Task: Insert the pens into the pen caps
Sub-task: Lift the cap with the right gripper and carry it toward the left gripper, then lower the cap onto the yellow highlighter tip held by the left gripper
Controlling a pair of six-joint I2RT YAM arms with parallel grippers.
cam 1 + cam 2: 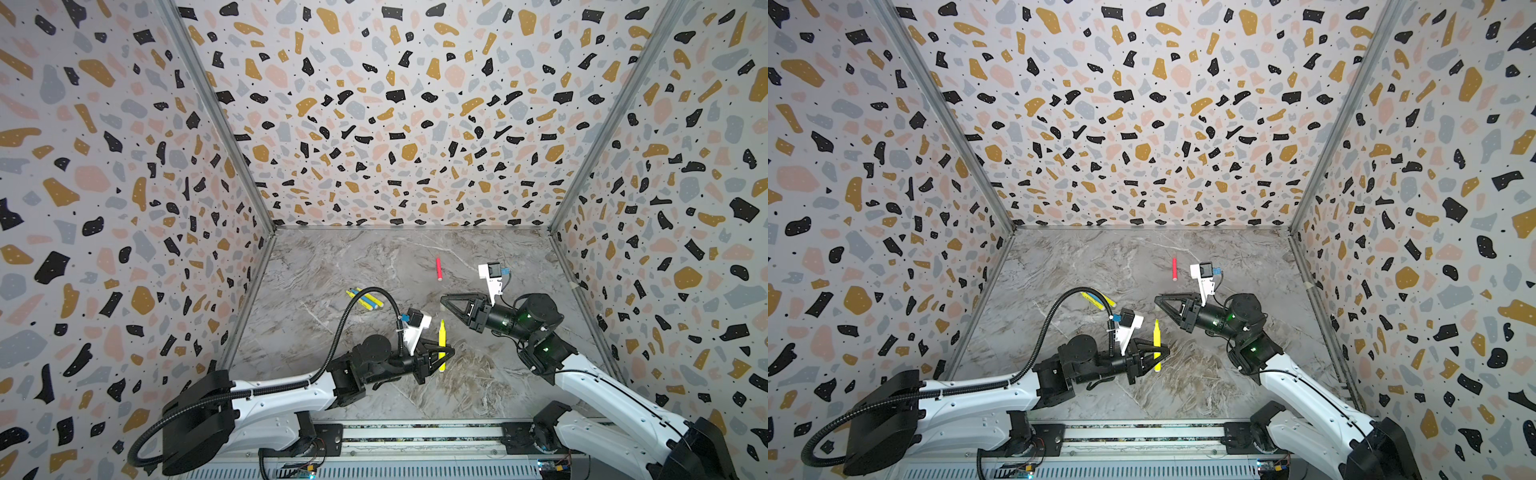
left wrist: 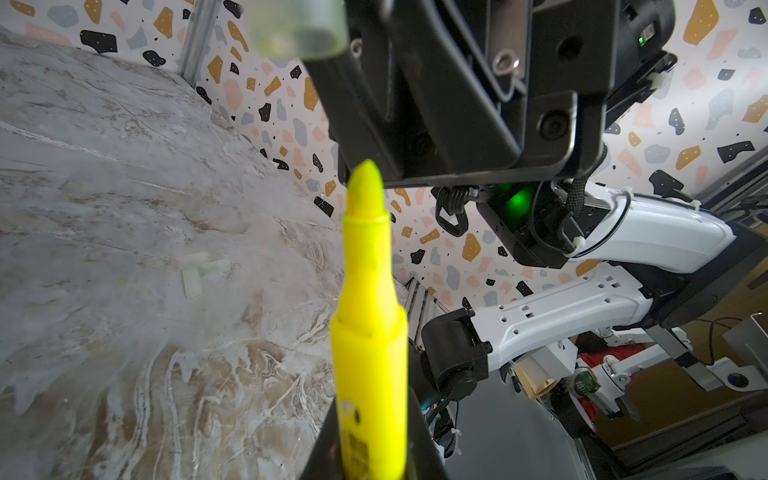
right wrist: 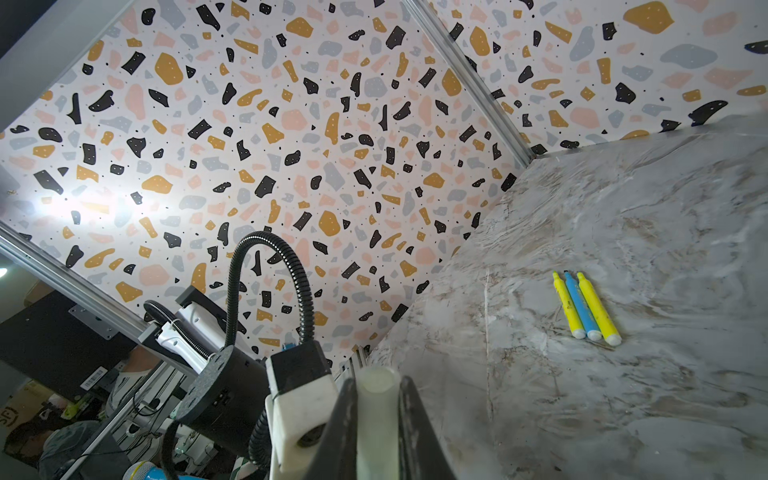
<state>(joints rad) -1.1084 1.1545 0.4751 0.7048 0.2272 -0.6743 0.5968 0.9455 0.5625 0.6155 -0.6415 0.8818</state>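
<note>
My left gripper [image 1: 448, 352] [image 1: 1163, 352] [image 2: 370, 461] is shut on a yellow pen [image 1: 441, 345] [image 1: 1157, 345] [image 2: 370, 316]. The pen's tip points toward the back of the table. Just beyond that tip, my right gripper [image 1: 444, 300] [image 1: 1158, 298] [image 3: 378, 390] is shut on a translucent pen cap [image 3: 377, 419] [image 2: 299, 29]. The cap's closed end shows in the right wrist view. Tip and cap stand apart. A yellow, a blue and a yellow pen [image 3: 586, 305] [image 1: 365, 300] lie side by side at the left. A pink-red pen [image 1: 438, 268] [image 1: 1174, 269] lies toward the back.
Loose translucent caps [image 2: 199, 268] lie on the marble table [image 1: 374, 257]. Patterned walls close in the left, back and right sides. The left arm's black cable [image 1: 1059, 316] arches over the three pens in a top view. A metal rail [image 1: 415, 434] runs along the front edge.
</note>
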